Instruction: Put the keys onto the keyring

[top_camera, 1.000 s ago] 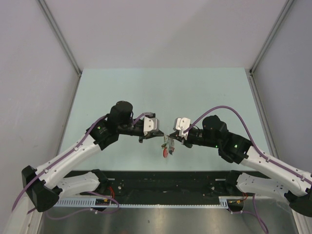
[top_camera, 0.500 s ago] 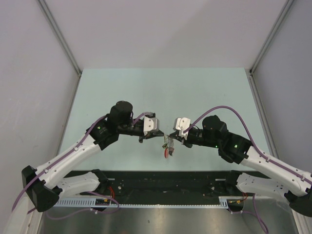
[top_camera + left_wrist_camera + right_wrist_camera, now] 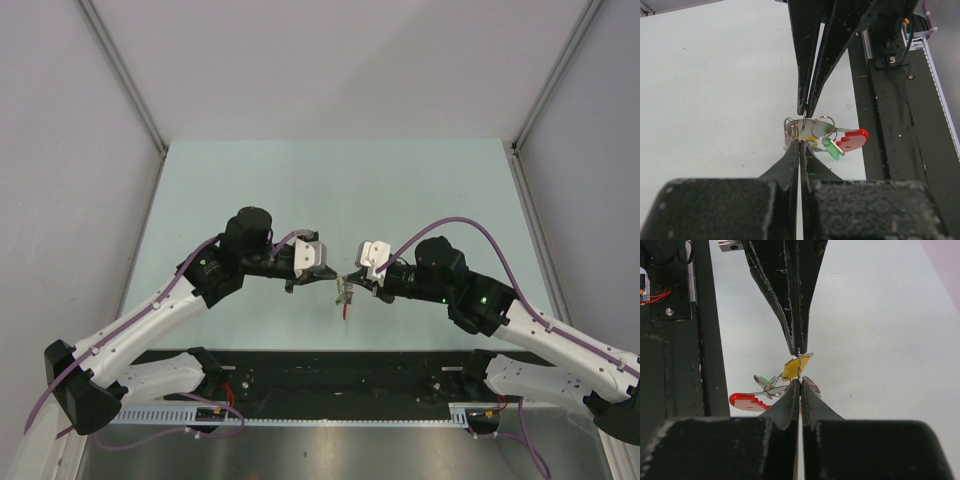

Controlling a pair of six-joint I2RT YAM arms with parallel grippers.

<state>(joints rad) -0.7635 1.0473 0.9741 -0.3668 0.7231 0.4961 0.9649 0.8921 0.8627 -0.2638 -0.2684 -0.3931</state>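
My two grippers meet tip to tip over the near middle of the table. The left gripper (image 3: 337, 279) (image 3: 801, 143) and the right gripper (image 3: 351, 281) (image 3: 799, 381) are both shut on the thin wire keyring (image 3: 791, 130) (image 3: 799, 368), which is pinched edge-on between them. Three keys hang from it on small rings. The yellow key (image 3: 790, 368) sits right at the tips. The green key (image 3: 832, 149) (image 3: 759, 380) and the red key (image 3: 853, 141) (image 3: 746, 401) (image 3: 346, 307) dangle toward the near side. No grey tag shows.
The pale green table (image 3: 330, 190) lies under the bundle. A black rail with cables (image 3: 340, 375) runs along the near edge, just below the hanging keys. Grey walls (image 3: 60, 200) stand on both sides and at the back.
The hanging keys have turned slightly, so the red one looks narrower from above. Both arms have held their place with their grippers shut.
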